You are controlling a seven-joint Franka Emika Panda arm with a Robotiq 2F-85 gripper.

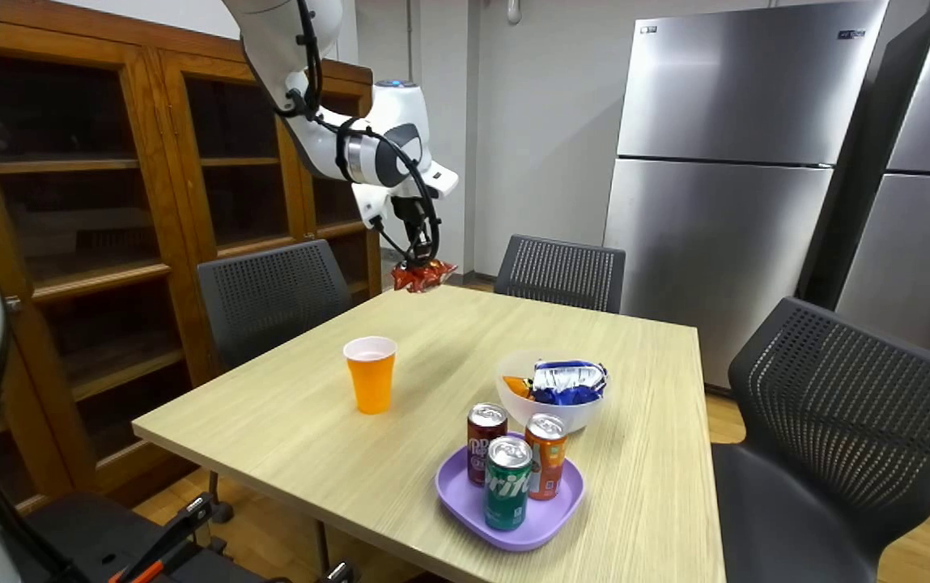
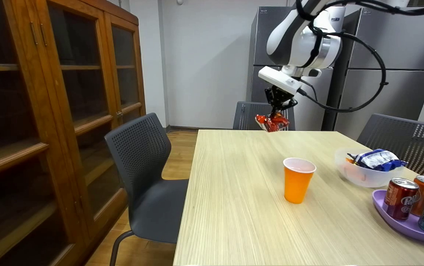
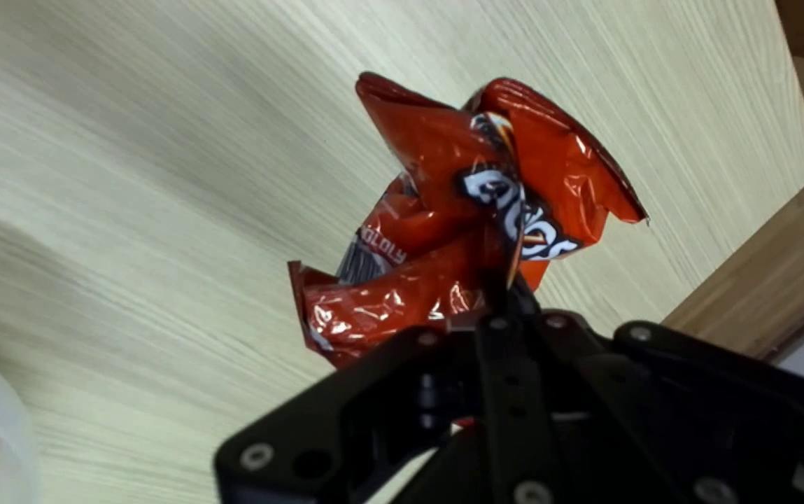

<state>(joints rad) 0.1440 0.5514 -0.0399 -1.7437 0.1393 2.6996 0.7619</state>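
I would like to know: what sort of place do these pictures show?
Probably a break room or shared kitchen, though I cannot be certain. Two tall fridges stand near a wall, chairs are set around a table, and drink cans stand on a purple tray there.

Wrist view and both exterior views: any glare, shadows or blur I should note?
Wrist view: bright glints on the red Doritos bag, soft shadow on the table, black gripper dark and slightly soft; in an exterior view, pale sheen on a steel refrigerator; in both exterior views, soft diagonal shadow on the wall.
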